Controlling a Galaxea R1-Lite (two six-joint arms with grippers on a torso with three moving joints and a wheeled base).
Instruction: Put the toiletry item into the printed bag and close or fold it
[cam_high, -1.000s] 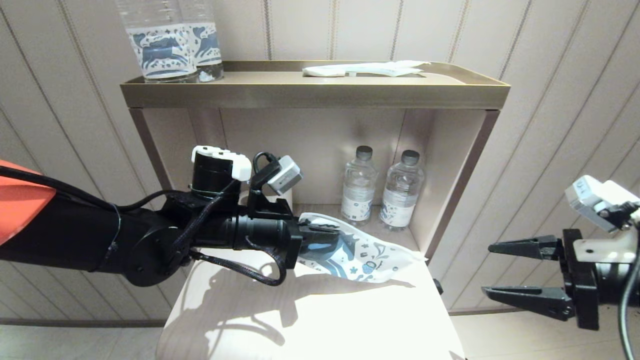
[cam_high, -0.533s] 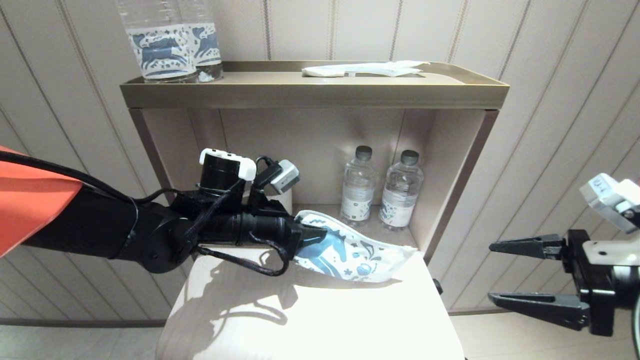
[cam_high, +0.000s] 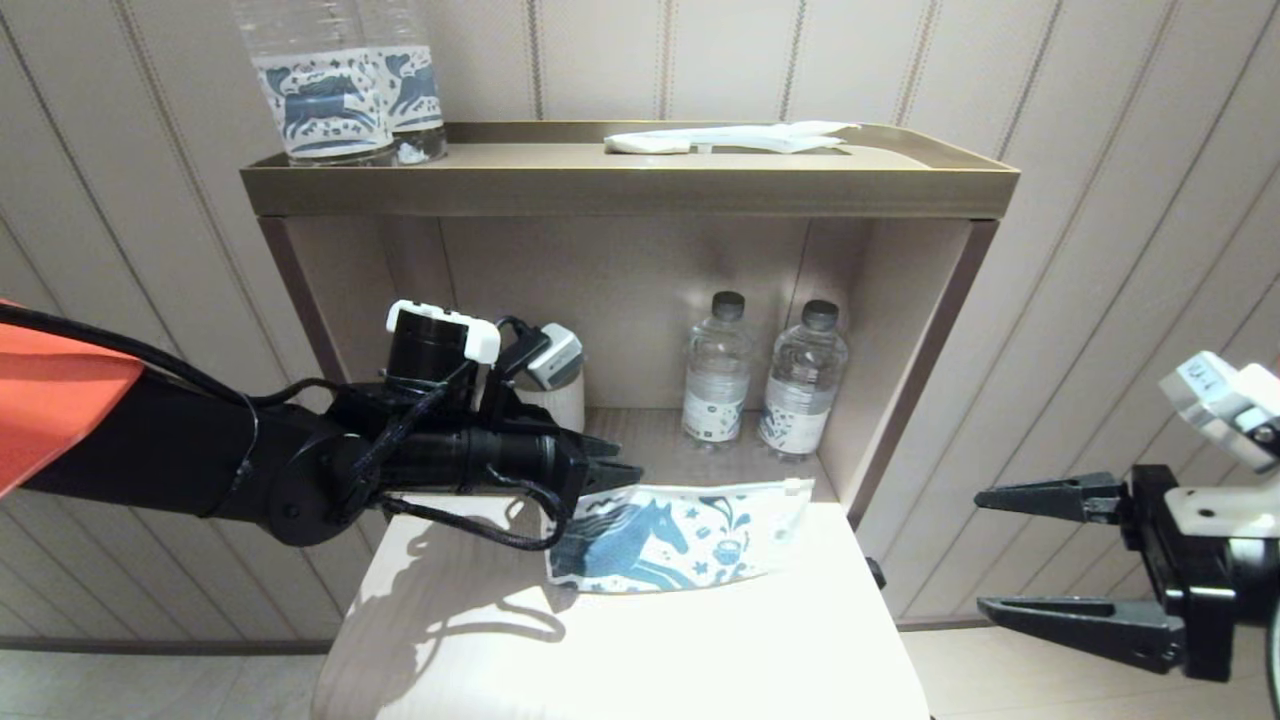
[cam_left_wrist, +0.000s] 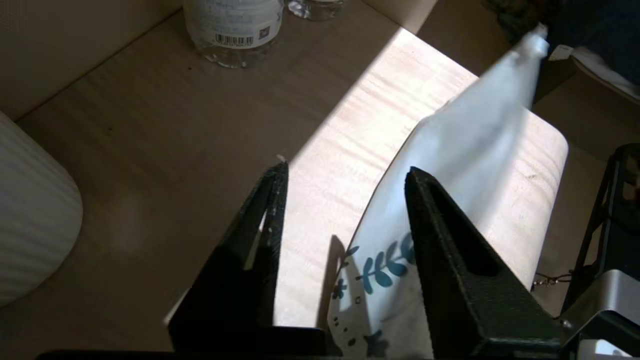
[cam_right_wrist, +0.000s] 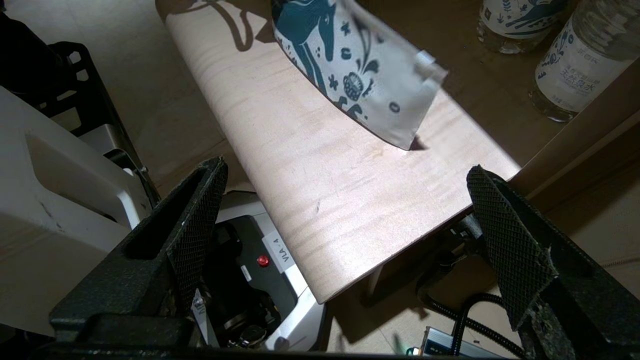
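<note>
The printed bag (cam_high: 680, 535), a flat white pouch with a dark blue horse, rests free on the pale wooden table (cam_high: 640, 650), its long side toward me. My left gripper (cam_high: 625, 457) hovers open just above the bag's left end, no longer holding it. In the left wrist view the bag (cam_left_wrist: 470, 145) stretches away past one finger of the open left gripper (cam_left_wrist: 345, 172). My right gripper (cam_high: 1040, 555) stands wide open and empty off the table's right edge, and its view shows the bag (cam_right_wrist: 360, 65) beyond the right gripper (cam_right_wrist: 347, 169). The toiletry item is hidden.
Two small water bottles (cam_high: 760, 375) stand in the lower shelf niche behind the bag, with a white ribbed cup (cam_high: 560, 400) behind my left wrist. On the shelf top (cam_high: 630, 185) are two horse-labelled bottles (cam_high: 340, 90) and a white wrapped packet (cam_high: 730, 138).
My left gripper has opened and let go of the bag, which dropped from a tilted hold to the table. The left arm drew back slightly; the right arm barely shifted.
</note>
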